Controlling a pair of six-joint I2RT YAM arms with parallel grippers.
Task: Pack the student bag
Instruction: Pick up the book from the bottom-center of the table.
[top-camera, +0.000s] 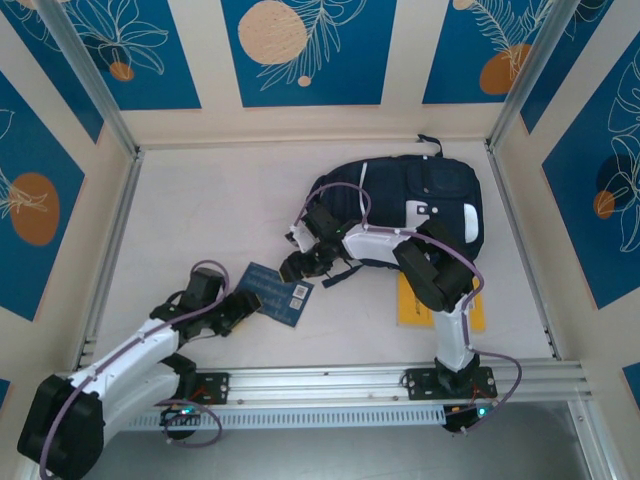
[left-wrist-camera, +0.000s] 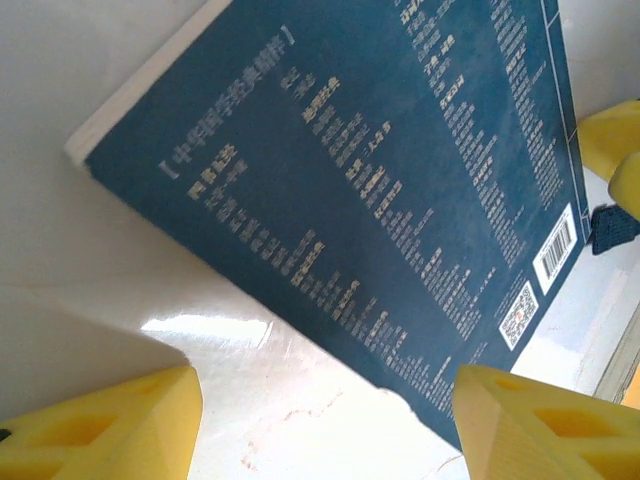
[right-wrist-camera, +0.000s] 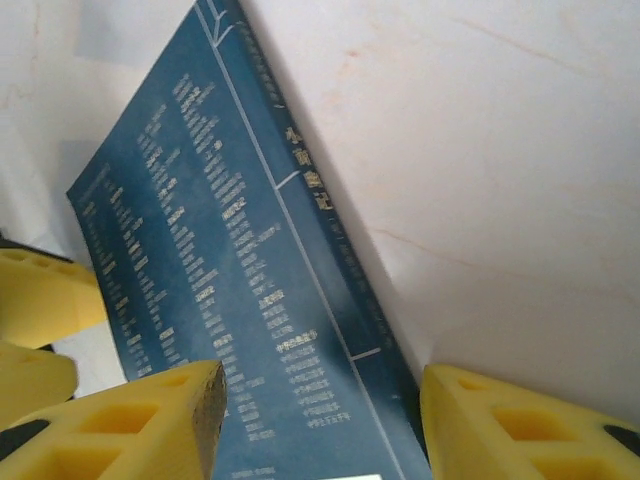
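Seen from above, the student bag (top-camera: 440, 190) lies flat at the far right of the table (top-camera: 200, 200). As I read it, its long axis runs left to right, with its left end toward the middle of the table (whether its mouth is open I cannot tell from here). Just near of that left end hangs the right gripper (top-camera: 303, 264), reaching leftward from its base; of my two grippers it is plainly the closer to the bag. Near and left of it lies a dark blue book (top-camera: 277, 293), back cover up with a barcode and a square code showing in the left wrist view, flat on the table and apart from the bag. The left gripper (top-camera: 240, 305) sits at the book's near left edge, so the book lies between the two grippers. Both pairs of yellow fingers (left-wrist-camera: 100, 420) stand apart: the left pair wide, one finger over bare table and the other at the book's edge; the right pair about half spread over the spine end. Neither clamps anything that I can see, though whether a pad touches the cover I cannot tell. A yellow folder (top-camera: 410, 300) lies under the right arm, near of the bag. My judgement: the book must travel far and right to reach the bag, so the right arm has the shorter carry.
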